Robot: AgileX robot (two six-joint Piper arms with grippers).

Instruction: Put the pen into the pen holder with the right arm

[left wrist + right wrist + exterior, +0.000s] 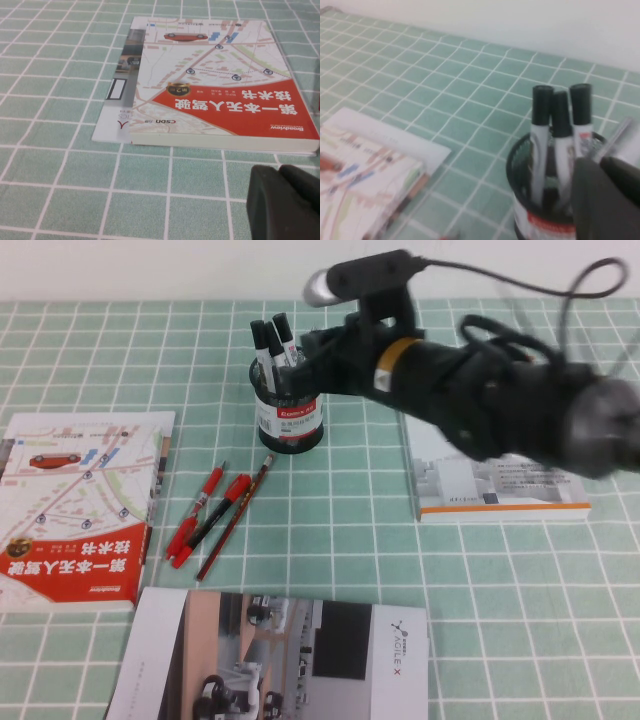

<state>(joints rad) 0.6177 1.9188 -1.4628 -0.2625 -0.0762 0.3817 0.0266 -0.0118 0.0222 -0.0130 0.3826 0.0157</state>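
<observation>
The pen holder [289,415], a black mesh cup with a white and red label, stands at the middle back of the table and holds three white markers with black caps [272,345]. My right gripper [306,360] hangs right over its rim on the right side. In the right wrist view the holder [540,220] is just below the gripper [606,164], whose two dark fingers are closing on nothing; the slim grey translucent pen [616,137] stands tilted in the cup. My left gripper [280,172] is shut and empty, low over the tablecloth beside the red and white book [220,95].
Two red pens [205,505] and a red-black pencil [236,518] lie in front of the holder. The red and white book [75,505] lies at the left, a white book with an orange stripe [500,485] under my right arm, and a brochure [280,655] at the front.
</observation>
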